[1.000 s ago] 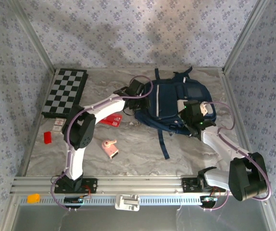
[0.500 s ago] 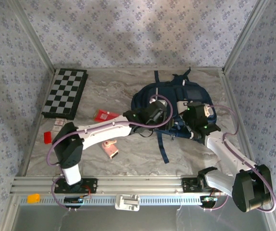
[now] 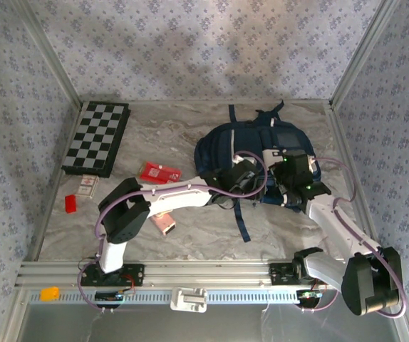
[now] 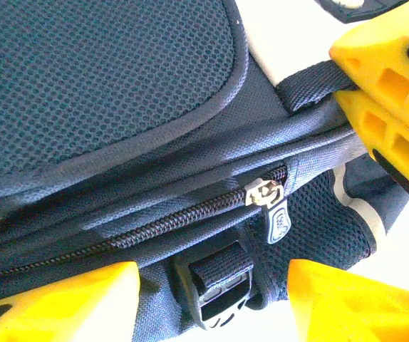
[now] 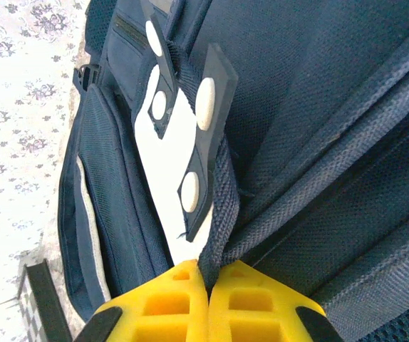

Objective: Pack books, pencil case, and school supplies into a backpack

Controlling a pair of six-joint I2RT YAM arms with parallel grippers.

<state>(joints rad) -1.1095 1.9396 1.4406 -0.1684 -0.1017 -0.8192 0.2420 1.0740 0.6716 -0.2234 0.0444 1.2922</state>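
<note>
The navy backpack (image 3: pixel 261 146) lies at the back right of the table. My left gripper (image 3: pixel 248 179) is at its near edge, open, its yellow fingers (image 4: pixel 69 299) standing either side of a black strap buckle (image 4: pixel 222 288) just below the shut zipper and its pull (image 4: pixel 270 203). My right gripper (image 3: pixel 284 187) sits close beside it, shut on a dark webbing strap (image 5: pixel 222 206) of the backpack. The red pencil case (image 3: pixel 159 172) lies on the table left of the backpack. The pink school supplies gadget (image 3: pixel 164 224) rests near the left arm's elbow. The books are out of view.
A checkered board (image 3: pixel 97 137) lies at the back left, with a small card (image 3: pixel 86 185) and a tiny red block (image 3: pixel 70 204) in front of it. A loose backpack strap (image 3: pixel 241 221) trails toward the near edge. Patterned walls close three sides.
My left arm swung from the backpack's upper left side across to its near edge, beside the right gripper, and its jaws widened. The pencil case is uncovered. The right gripper stayed shut.
</note>
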